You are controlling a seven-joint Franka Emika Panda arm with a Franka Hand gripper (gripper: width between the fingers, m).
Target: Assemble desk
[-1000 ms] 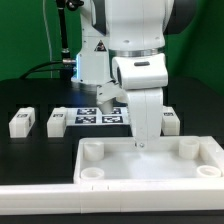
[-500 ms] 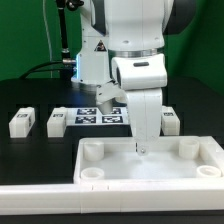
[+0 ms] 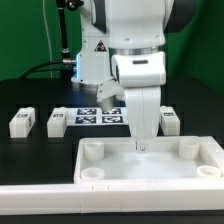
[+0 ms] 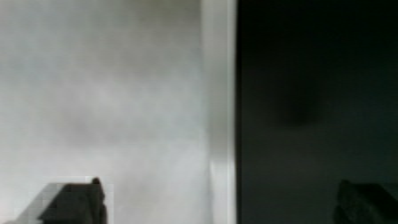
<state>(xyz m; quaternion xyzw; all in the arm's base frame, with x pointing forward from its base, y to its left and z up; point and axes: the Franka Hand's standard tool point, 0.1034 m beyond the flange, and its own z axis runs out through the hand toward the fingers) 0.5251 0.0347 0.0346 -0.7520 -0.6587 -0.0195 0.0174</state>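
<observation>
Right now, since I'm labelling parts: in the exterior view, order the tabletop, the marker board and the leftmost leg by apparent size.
1. tabletop: largest, also nearest the camera.
2. marker board: partly hidden behind the arm.
3. leftmost leg: clearly smallest.

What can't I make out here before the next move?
Exterior view: gripper fingertips blend into the white tabletop; contact unclear.
Exterior view: arm hides part of the marker board.
Exterior view: tabletop cut off by the right edge.
Wrist view: blurred; fingers apart, surface detail unreadable.
</observation>
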